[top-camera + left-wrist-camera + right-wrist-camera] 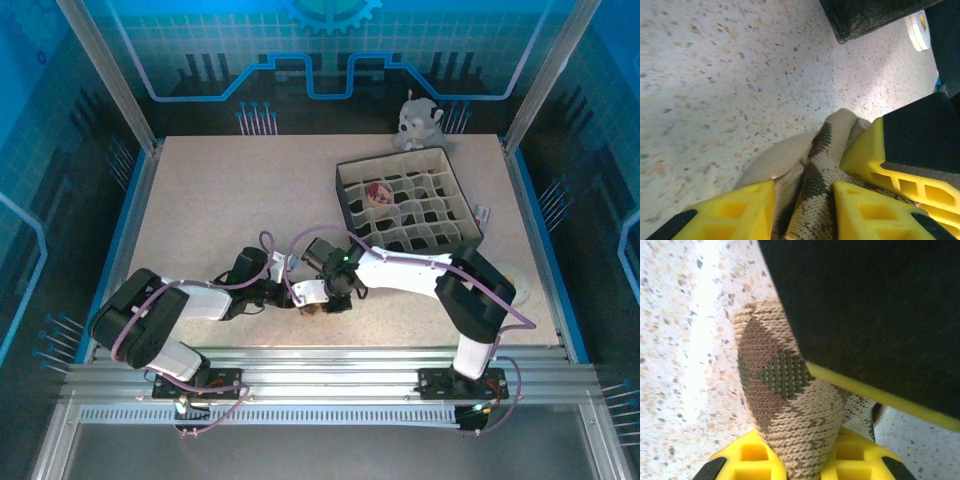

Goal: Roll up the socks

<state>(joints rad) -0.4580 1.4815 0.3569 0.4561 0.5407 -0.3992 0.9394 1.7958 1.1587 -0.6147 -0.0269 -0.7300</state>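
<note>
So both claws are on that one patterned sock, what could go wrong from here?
The right gripper pinches only part of the patterned sock, so the fabric might slip out and come undone. The left gripper has the same sock between its fingers, with the right gripper's yellow finger close beside it. They might bump, or tug against each other and stretch the sock.

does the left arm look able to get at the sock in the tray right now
Probably not directly: the right arm lies across the way between the left end effector and the tray that holds the sock.
</note>
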